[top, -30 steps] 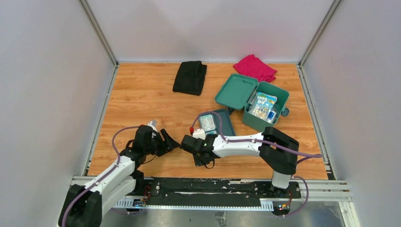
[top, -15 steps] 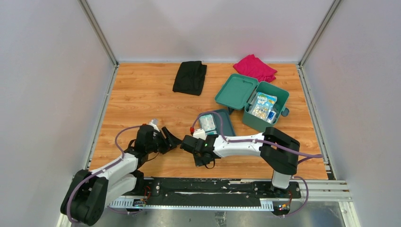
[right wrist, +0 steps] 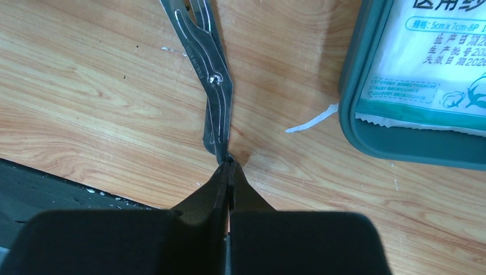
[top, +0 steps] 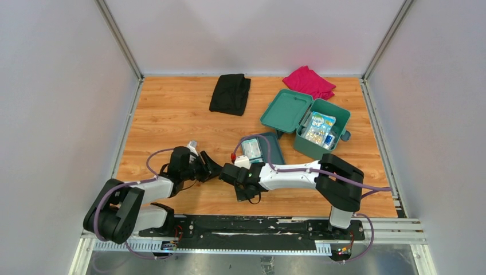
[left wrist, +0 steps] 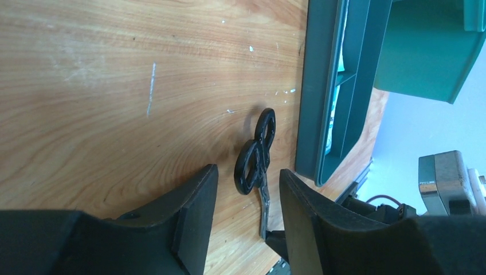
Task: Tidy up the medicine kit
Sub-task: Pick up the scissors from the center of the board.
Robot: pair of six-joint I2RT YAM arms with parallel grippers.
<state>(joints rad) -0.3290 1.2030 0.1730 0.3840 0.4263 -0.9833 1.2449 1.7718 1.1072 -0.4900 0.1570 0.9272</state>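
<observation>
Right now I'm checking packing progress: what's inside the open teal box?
Inside the medicine kit, a blue-and-yellow printed packet lies beside smaller wrapped items. Whatever sits beneath them is covered and cannot be seen.

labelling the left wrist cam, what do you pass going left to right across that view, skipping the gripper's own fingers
black-handled scissors → grey-blue inner tray → teal kit box

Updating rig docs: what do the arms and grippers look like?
Left arm and right arm: white links, black joint housings, a purple cable looped along each. Left gripper and right gripper: matte black, each with two wedge-shaped fingers.
</observation>
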